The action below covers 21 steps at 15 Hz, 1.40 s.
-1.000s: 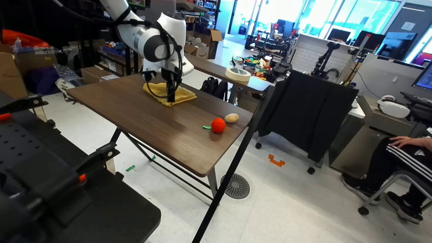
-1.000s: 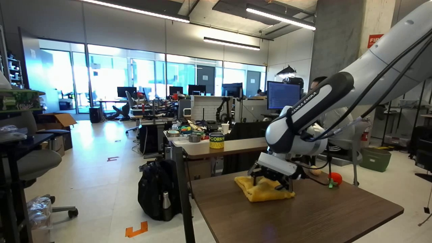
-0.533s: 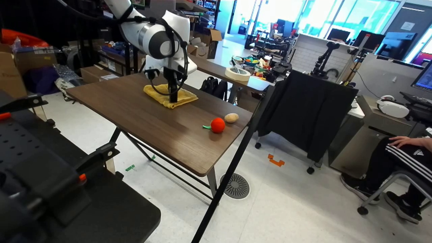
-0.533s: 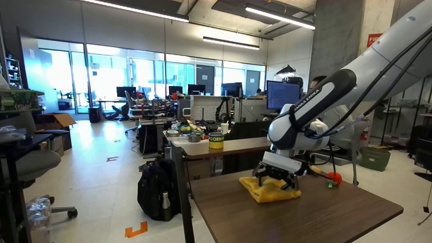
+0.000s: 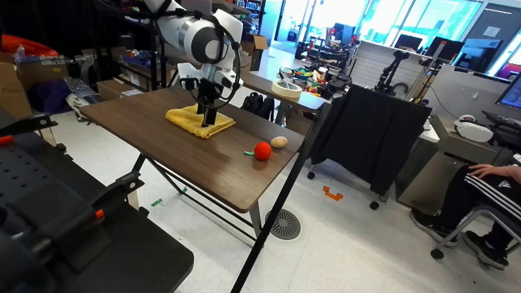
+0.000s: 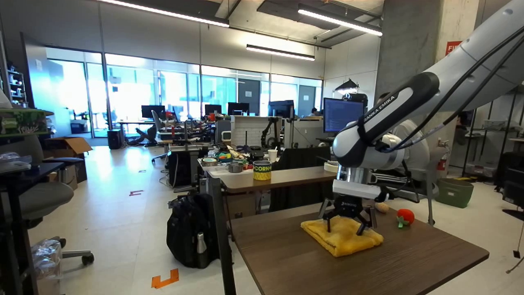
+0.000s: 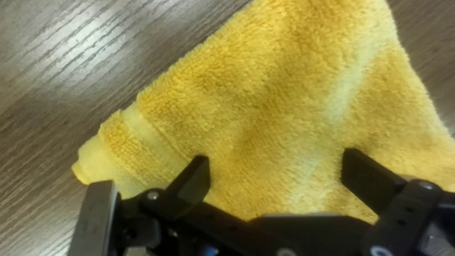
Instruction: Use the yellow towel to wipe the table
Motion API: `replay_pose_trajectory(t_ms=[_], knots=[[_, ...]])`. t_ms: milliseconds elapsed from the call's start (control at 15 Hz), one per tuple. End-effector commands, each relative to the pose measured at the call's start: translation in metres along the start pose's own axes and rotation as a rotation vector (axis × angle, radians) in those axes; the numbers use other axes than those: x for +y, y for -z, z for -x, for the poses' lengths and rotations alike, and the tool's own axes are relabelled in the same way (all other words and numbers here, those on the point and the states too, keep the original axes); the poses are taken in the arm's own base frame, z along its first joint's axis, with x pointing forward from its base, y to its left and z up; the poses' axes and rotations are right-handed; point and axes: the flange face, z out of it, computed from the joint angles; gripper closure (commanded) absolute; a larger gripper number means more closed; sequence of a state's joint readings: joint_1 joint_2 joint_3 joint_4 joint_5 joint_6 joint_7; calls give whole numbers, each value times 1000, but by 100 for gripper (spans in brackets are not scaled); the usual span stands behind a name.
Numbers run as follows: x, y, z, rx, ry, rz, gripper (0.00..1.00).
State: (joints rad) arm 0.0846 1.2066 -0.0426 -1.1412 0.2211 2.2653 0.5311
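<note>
we have the small folded bright yellow terry-cloth towel (image 6: pixel 346 246) lying on the dark brown wood-grain rectangular worktop (image 5: pixel 195 162), nearer the far long edge in an exterior view, layered folds showing along its side. the black two-fingered tool (image 6: pixel 344 232) stands approx upright over it, jaws spread wide apart, & we make out the tips of its black fingers (image 7: pixel 195 177) down on the towel's top face. in the wrist view we see yellow pile b/w the fingers, & one corner w/ smooth paler hem bands sticks out just past a finger, w/ wood grain around it. the white-&-grey robot arm (image 6: pixel 454 69) w/ black trim reaches down to the tool.

same worktop, apart from the towel: a round bright red thing (image 5: pixel 262 151) w/ a green leaf-like tab (image 5: pixel 249 153), & just beside it a beige oval thing (image 5: pixel 279 142), both nr the short edge. in an exterior view a further brown worktop (image 6: pixel 303 176) carries a yellow-&-black cylindrical can (image 6: pixel 262 170) lettered "corn". on the pale floor (image 6: pixel 123 229) we've a black fabric backpack (image 6: pixel 184 229) w/ a silver metal bottle (image 6: pixel 202 246) in its side. a wide black cloth (image 5: pixel 372 134) hangs draped nearby, what's under it hidden from us. a seated person (image 5: pixel 454 203) in black trousers w/ white stripes is only partly in view.
</note>
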Motion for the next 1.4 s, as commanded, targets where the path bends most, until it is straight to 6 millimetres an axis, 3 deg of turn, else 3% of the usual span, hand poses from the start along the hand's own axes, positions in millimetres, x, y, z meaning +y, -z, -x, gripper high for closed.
replay_pose_trajectory(t_ms=[0,67,400,600,867,1200,1333], knots=[[-1,-1,0,-1,1,0,0],[-1,-1,0,-1,1,0,0],[25,-1,-42,259,2,103,0],[19,-5,-43,311,1,131,0],[-44,-30,0,305,75,92,0],[-139,-53,78,322,204,29,0],[-158,-56,93,364,248,28,0]])
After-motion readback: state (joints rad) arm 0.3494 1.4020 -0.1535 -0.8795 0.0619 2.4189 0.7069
